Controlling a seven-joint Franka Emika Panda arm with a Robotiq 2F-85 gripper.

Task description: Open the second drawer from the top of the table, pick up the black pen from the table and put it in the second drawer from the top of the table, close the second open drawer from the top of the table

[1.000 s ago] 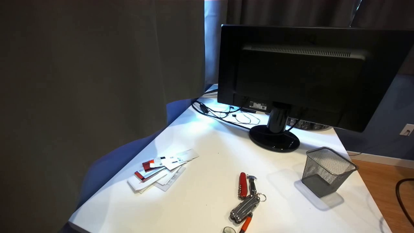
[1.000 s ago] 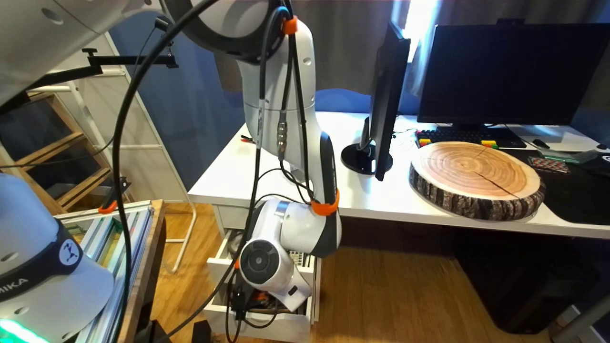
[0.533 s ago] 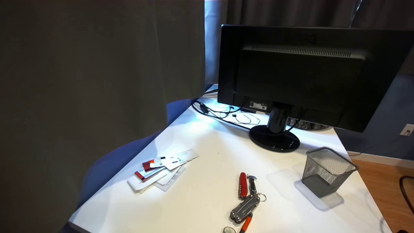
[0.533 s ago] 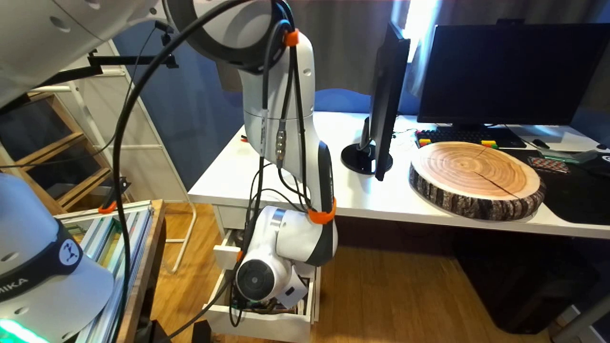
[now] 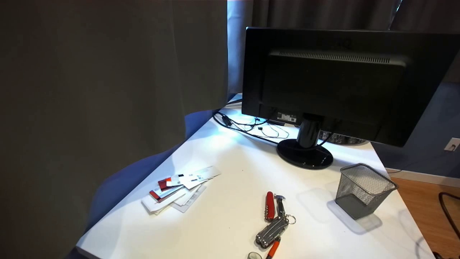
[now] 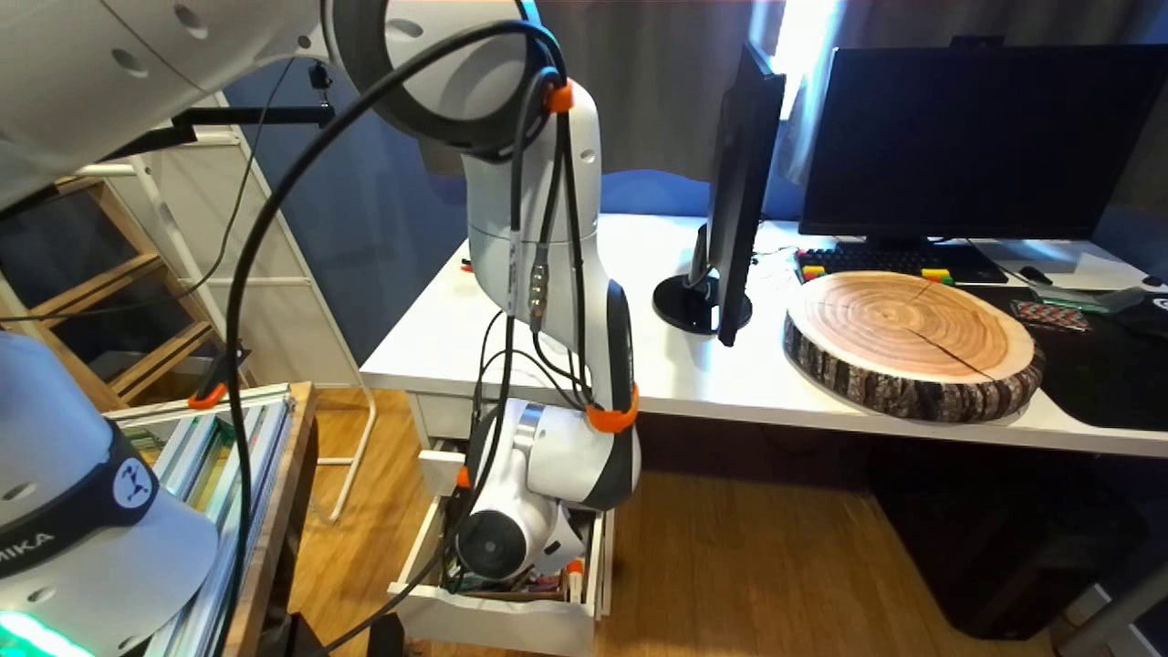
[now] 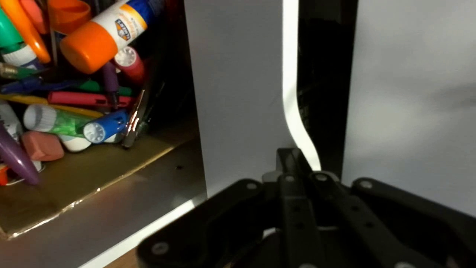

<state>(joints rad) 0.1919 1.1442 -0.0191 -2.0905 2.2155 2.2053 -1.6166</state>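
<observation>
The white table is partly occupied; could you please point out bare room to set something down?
There's room between the papers and red pocketknife, and between the multitool and mesh cup. It's crowded from pocketknife to multitool, and among the cables by the monitor base.

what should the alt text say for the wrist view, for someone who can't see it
Black jaws, shut, show at the bottom in front of a grey drawer front, whose white edge borders a narrow dark gap. An open drawer at left holds jumbled pens, an orange-capped glue stick and a pink eraser.
</observation>
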